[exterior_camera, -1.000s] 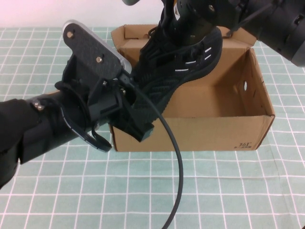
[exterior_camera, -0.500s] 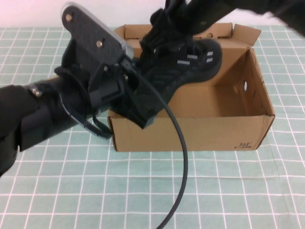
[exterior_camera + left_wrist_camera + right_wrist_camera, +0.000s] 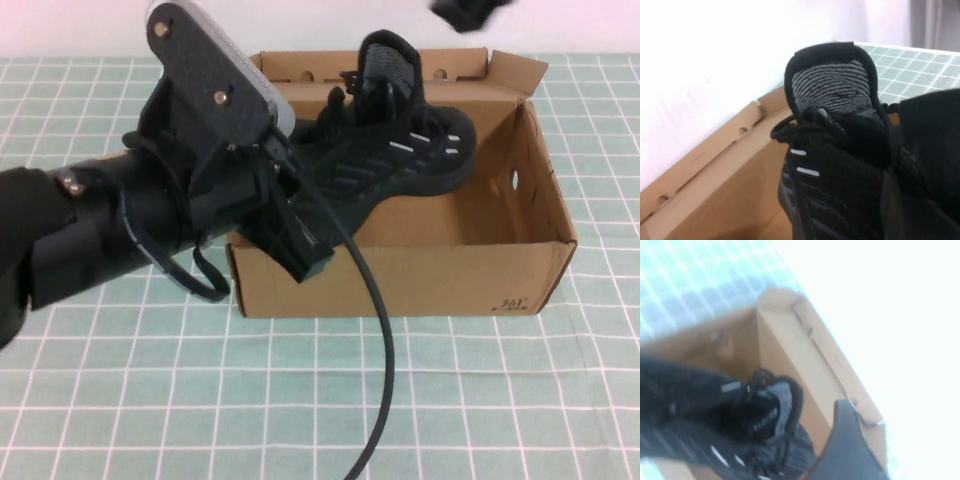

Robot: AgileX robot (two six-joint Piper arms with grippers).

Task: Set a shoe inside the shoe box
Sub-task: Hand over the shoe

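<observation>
The black knit shoe (image 3: 400, 160) hangs tilted over the left half of the open brown shoe box (image 3: 450, 275), its toe pointing right and its tongue up. My left gripper (image 3: 300, 235) reaches in over the box's front left corner and is shut on the shoe's heel end. The left wrist view shows the shoe (image 3: 835, 165) close up, with the box's back wall (image 3: 715, 175) behind it. My right gripper (image 3: 465, 12) is high above the box's back edge, open and empty. Its finger (image 3: 850, 450) shows above the shoe (image 3: 740, 410) and the box (image 3: 790, 355).
The box stands on a green checked mat (image 3: 480, 400). Its flap lid (image 3: 450, 62) stands open at the back. A black cable (image 3: 375, 330) hangs from my left arm across the box's front wall.
My right gripper has let go of the shoe and risen up and away. The shoe has tipped its toe lower over the box opening, held by the left gripper alone.
</observation>
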